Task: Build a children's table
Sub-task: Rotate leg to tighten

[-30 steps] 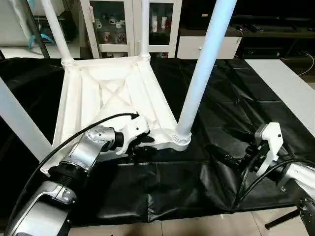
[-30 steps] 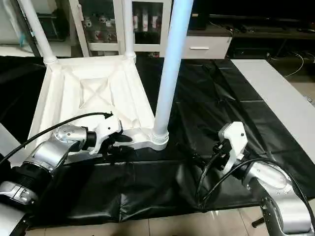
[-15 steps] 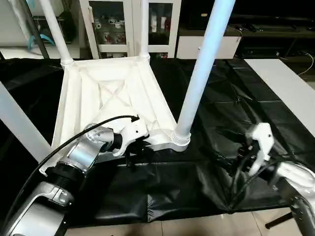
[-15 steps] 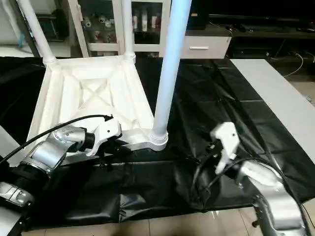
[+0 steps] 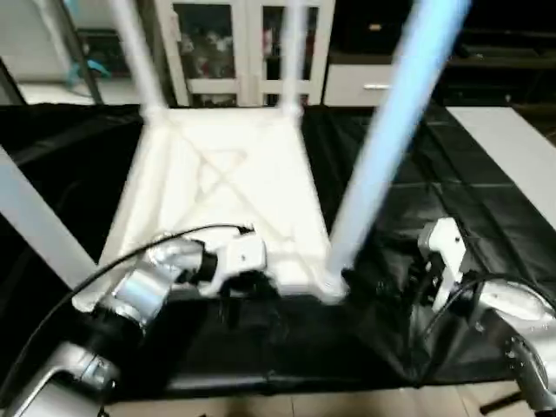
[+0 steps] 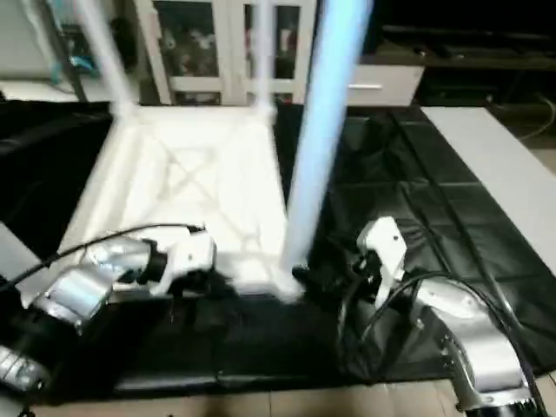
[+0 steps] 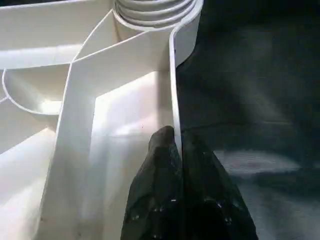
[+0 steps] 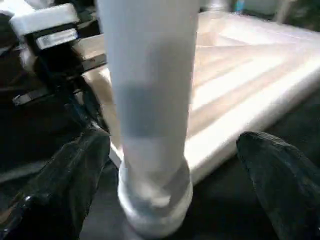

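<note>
Tabletop (image 5: 221, 187) lies upside down on the black sheet (image 5: 486, 217) ahead of me, ribbed underside up, with legs standing in its corner sockets; from my head I see the nearest leg (image 5: 387, 143) rising at about one o'clock and leaning away to the upper right. My left gripper (image 5: 248, 287) sits at the top's near edge, roughly nine o'clock from that leg's base, and my right gripper (image 5: 391, 282) is just beside the base at its three o'clock, over the sheet. Behind the table stands a white cabinet (image 5: 248, 48) with glass doors. Through my left wrist, my two black fingers (image 7: 160, 200) are clenched on the thin upright rim (image 7: 173, 90) of the top, one finger on each side of the wall, and the ribbed socket collar (image 7: 155, 10) lies at twelve o'clock beyond the fingertips. Through my right wrist, my fingers (image 8: 60, 180) are spread wide and released, with the leg's lower end (image 8: 150, 125) standing between them, touching neither.
</note>
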`<state>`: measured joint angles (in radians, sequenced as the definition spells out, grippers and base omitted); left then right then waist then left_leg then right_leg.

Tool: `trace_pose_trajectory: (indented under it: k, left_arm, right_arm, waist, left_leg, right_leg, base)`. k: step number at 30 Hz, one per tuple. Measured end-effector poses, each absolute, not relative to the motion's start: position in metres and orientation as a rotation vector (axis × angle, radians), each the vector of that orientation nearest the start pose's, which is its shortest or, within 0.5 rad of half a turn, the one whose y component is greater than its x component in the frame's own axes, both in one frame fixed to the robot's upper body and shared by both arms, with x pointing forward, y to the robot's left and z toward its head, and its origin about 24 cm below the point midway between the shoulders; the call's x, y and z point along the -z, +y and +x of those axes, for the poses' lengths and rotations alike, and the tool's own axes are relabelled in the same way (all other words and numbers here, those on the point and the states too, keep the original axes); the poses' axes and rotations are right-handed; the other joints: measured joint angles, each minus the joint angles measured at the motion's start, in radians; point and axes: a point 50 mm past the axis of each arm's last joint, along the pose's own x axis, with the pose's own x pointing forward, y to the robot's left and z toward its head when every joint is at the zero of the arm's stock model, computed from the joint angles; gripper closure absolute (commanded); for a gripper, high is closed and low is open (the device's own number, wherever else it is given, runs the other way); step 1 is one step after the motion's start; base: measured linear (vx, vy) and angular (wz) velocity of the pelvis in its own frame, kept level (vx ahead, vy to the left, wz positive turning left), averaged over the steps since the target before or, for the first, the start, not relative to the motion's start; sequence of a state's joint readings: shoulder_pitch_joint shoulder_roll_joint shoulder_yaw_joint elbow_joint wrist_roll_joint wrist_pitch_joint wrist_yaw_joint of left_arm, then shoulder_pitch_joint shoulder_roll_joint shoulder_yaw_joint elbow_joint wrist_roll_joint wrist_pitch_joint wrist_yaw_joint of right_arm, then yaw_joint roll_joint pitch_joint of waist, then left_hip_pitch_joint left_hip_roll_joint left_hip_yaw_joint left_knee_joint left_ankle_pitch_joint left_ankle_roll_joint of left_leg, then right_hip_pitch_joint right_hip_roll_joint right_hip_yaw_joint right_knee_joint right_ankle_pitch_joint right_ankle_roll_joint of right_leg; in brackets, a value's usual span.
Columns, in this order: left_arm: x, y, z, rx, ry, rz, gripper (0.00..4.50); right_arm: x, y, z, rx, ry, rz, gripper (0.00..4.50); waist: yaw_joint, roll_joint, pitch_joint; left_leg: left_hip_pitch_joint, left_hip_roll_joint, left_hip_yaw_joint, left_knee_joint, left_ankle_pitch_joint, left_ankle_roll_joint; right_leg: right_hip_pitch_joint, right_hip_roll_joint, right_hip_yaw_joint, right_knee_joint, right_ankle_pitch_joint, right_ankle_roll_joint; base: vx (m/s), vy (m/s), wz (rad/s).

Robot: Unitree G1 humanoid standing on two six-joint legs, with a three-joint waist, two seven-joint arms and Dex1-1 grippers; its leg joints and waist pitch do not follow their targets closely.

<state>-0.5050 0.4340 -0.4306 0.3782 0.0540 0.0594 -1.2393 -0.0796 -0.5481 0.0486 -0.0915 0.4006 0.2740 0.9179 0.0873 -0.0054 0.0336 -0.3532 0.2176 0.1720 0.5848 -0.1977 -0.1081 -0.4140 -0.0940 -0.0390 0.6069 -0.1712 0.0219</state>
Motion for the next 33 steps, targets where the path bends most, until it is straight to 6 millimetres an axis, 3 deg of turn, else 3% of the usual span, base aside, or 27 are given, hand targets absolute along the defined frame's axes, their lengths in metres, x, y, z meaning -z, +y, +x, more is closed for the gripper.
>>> trace_pose_trajectory:
  k: [10, 11, 15, 16, 20, 21, 26, 33]
  left_arm:
    - [-0.046, 0.114, 0.283, 1.581, 0.430, 0.616, 4.45]
    - [-0.047, 0.115, 0.283, 1.582, 0.432, 0.618, 4.50]
    - [-0.047, 0.115, 0.283, 1.591, 0.431, 0.624, 4.50]
    - [-0.047, 0.115, 0.283, 1.591, 0.431, 0.624, 4.50]
    - [-0.047, 0.115, 0.283, 1.592, 0.432, 0.625, 4.50]
    - [-0.047, 0.115, 0.283, 1.592, 0.433, 0.626, 4.50]
    - [-0.047, 0.115, 0.283, 1.593, 0.433, 0.627, 4.50]
    - [-0.047, 0.116, 0.283, 1.593, 0.437, 0.628, 4.50]
  right_arm:
    - [-0.067, -0.191, 0.234, -1.223, 0.349, -0.165, 0.00]
    - [-0.066, -0.190, 0.234, -1.247, 0.363, -0.167, 0.30]
    - [-0.065, -0.191, 0.238, -1.277, 0.381, -0.198, 0.43]
    - [-0.065, -0.191, 0.240, -1.281, 0.385, -0.201, 0.71]
    - [-0.064, -0.189, 0.244, -1.289, 0.382, -0.221, 0.84]
    - [-0.064, -0.189, 0.245, -1.294, 0.384, -0.227, 1.13]
    - [-0.064, -0.188, 0.249, -1.300, 0.382, -0.256, 1.39]
    - [-0.064, -0.186, 0.251, -1.308, 0.367, -0.282, 2.09]
  waist:
    - [0.000, -0.001, 0.000]
    - [0.000, -0.001, 0.000]
    - [0.000, -0.002, 0.000]
    - [0.000, -0.002, 0.000]
    - [0.000, -0.002, 0.000]
    - [-0.001, -0.002, 0.000]
    - [0.000, -0.003, 0.000]
    - [-0.001, -0.006, -0.002]
  left_leg:
    - [0.003, 0.000, 0.000, 0.002, 0.000, 0.000]
    - [0.003, 0.000, 0.000, 0.002, 0.000, 0.000]
    - [0.003, 0.000, 0.000, 0.002, 0.000, 0.000]
    - [0.003, 0.001, 0.000, 0.002, 0.000, 0.000]
    - [0.003, 0.001, 0.000, 0.002, 0.000, 0.000]
    - [0.003, 0.001, 0.000, 0.002, 0.000, 0.000]
    - [0.003, 0.001, 0.000, 0.002, 0.000, 0.000]
    - [0.003, 0.001, 0.000, 0.002, 0.000, 0.000]
  right_leg:
    - [0.008, 0.000, 0.002, 0.000, -0.004, 0.007]
    - [0.008, 0.000, 0.002, 0.000, -0.005, 0.008]
    - [0.008, 0.000, 0.002, 0.000, -0.005, 0.008]
    - [0.008, 0.000, 0.002, 0.000, -0.004, 0.007]
    - [0.008, 0.000, 0.001, 0.000, -0.003, 0.005]
    - [0.008, 0.000, 0.001, 0.000, -0.003, 0.005]
    - [0.008, 0.000, 0.001, 0.000, -0.003, 0.005]
    - [0.008, 0.001, 0.001, 0.000, -0.003, 0.005]
  base:
    - [0.000, 0.000, 0.00]
    - [0.000, 0.000, 0.00]
    - [0.000, 0.000, 0.00]
    - [0.000, 0.000, 0.00]
    - [0.000, 0.000, 0.00]
    - [0.000, 0.000, 0.00]
    - [0.000, 0.000, 0.00]
    - [0.000, 0.000, 0.00]
